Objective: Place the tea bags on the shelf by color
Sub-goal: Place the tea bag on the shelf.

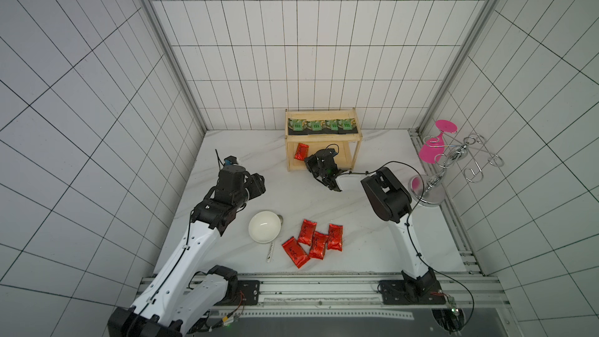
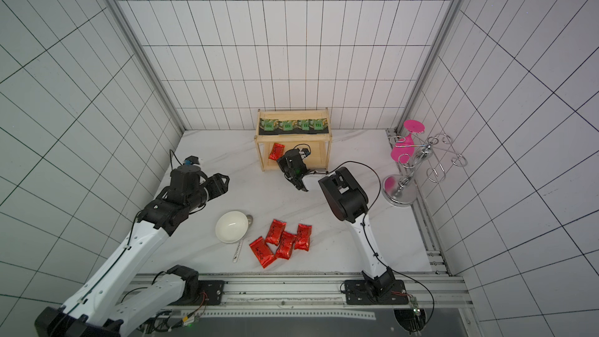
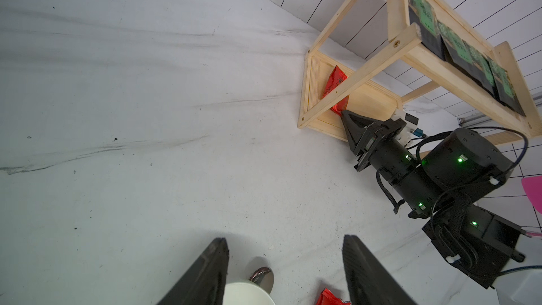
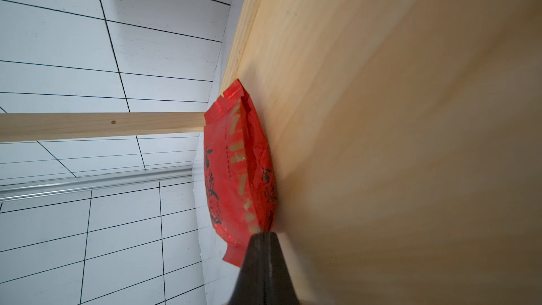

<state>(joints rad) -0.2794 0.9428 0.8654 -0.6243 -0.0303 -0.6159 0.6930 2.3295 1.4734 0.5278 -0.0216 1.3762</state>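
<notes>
Right claw [image 4: 262,234] closed, tips touching the red pouch [image 4: 231,177] on the shelf's [image 1: 322,138] lower board; left claw [image 3: 284,240] open, holding nothing.

Shelf [image 1: 324,139] lower tier: right claw [image 3: 343,113] and red pouch [image 1: 301,151] are filling its left; its right is lying free.
Near bench [image 1: 372,248]: bowl [image 1: 264,231] and four pouches [image 1: 319,244] are blocking the middle.

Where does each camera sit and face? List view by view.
Top views: overhead from the front, looking down on the table; left arm and right arm show.
Left wrist: on the left arm, facing the shelf; open left gripper shows, plus the right arm.
Right wrist: at the shelf's lower tier, on the red pouch; shut right gripper shows.
Shared: all see that pouch.
</notes>
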